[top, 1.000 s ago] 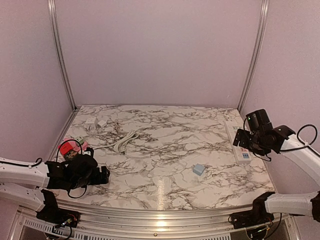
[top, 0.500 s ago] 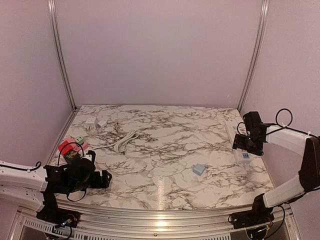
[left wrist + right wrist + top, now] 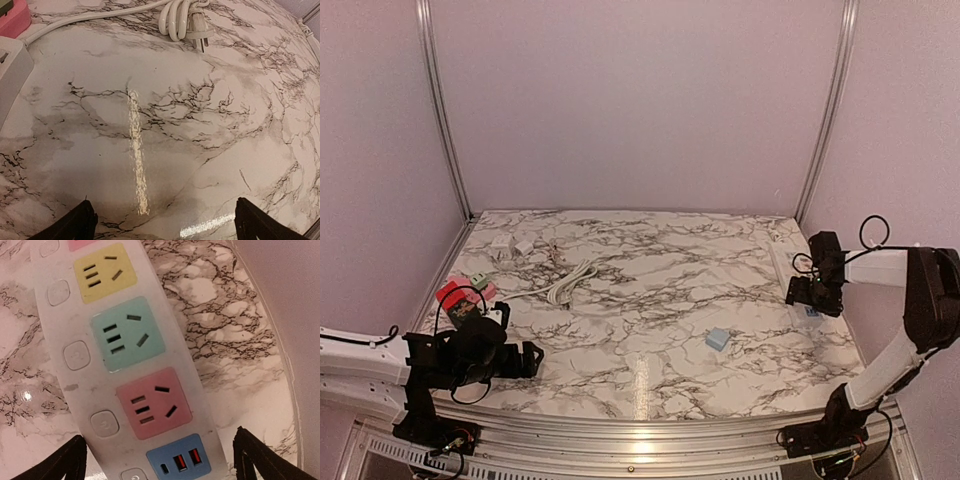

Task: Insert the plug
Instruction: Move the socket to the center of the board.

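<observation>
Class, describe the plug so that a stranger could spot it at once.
On the left half of the marble table, a white cable lies bundled in loops. The plug sticks out of that bundle; its prongs set it apart from the smooth loops beside it.

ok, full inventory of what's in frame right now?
table: one, white marble with dark veins, fills the cell floor
power strip: one, white with yellow, green and pink sockets and a blue USB panel, right edge of the table
cable with plug: one, white, coiled, left of centre
white blocks: two, white, far left corner; type unclear
coloured pieces: three, red, green and pink, left edge
cube: one, pale blue, right of centre, near side
left pincer: one, black, open, near left over bare table
right pincer: one, black, open, over the power strip
</observation>
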Controlling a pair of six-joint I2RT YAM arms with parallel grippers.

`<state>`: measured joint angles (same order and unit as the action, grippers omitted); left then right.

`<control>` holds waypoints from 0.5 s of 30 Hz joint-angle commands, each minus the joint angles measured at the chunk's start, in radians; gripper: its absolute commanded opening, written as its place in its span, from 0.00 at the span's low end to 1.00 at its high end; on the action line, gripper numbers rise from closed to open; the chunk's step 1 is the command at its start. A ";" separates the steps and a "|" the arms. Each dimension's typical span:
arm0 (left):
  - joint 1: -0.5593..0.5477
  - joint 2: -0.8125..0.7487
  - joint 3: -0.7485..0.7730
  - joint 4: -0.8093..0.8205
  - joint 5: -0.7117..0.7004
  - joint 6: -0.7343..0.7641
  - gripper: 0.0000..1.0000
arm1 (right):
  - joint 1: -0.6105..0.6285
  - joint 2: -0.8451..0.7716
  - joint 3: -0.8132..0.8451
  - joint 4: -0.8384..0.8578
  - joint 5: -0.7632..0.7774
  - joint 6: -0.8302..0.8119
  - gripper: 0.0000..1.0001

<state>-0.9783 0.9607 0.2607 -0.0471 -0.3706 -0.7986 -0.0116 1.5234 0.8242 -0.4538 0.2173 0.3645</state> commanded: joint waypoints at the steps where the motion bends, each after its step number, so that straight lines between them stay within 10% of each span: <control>1: -0.003 -0.005 -0.011 0.019 -0.001 0.011 0.99 | -0.019 0.026 -0.017 0.076 -0.082 -0.036 0.90; 9: -0.003 -0.078 0.011 0.021 -0.012 0.036 0.99 | -0.019 0.029 -0.072 0.146 -0.195 -0.035 0.54; 15: -0.004 -0.099 0.048 -0.011 -0.030 0.047 0.99 | -0.015 -0.013 -0.099 0.160 -0.263 -0.024 0.45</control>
<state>-0.9787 0.8745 0.2665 -0.0475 -0.3759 -0.7757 -0.0265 1.5135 0.7673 -0.2466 0.0662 0.3180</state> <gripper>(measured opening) 0.988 0.459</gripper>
